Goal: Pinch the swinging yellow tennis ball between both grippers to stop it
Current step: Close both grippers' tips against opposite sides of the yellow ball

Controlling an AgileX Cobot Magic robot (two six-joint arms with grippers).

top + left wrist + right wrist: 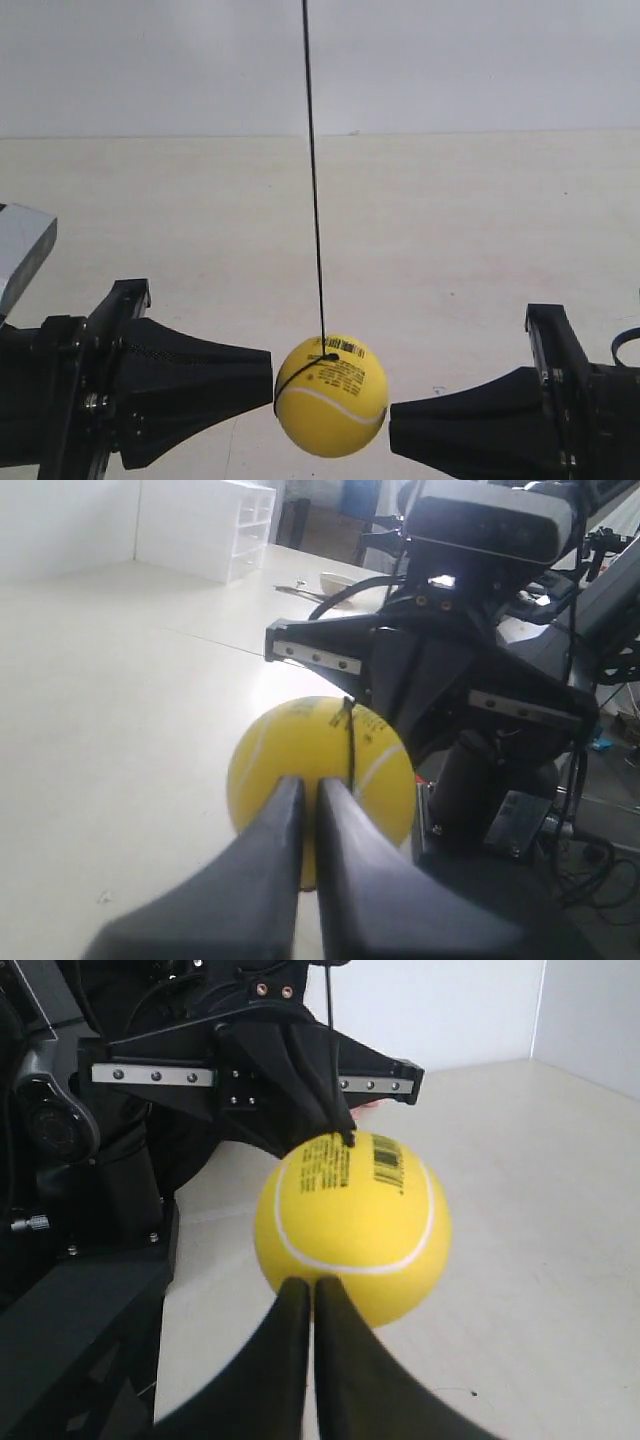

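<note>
- The yellow tennis ball [331, 396] hangs on a thin black string [313, 180] above the pale worktop [480, 220] and does not rest on it. It sits low in the exterior view, between the two arms.
- The left end effector [310, 785] has its two fingers brought together, with only a thin slit between them. They form one blunt tip that is aimed at the side of the ball [290, 745].
- The right end effector [312, 1285] is narrow in the same way, fingers side by side, and it points at the opposite side of the ball [350, 1225].
- I judge that the fingers are closed on purpose. The ball is not to be grasped by one arm but squeezed between two tips, and a closed tip gives a firm face to push with.
- In the exterior view, the end effector at the exterior view's left [266, 384] seems to touch the ball. The end effector at the exterior view's right [398, 424] is touching it or just beside it.
- The tips face each other at nearly the ball's middle height, so the pushes can oppose each other and the ball should not slip up or down.
- The string leans only a little, so the pinch seems nearly made.
</note>
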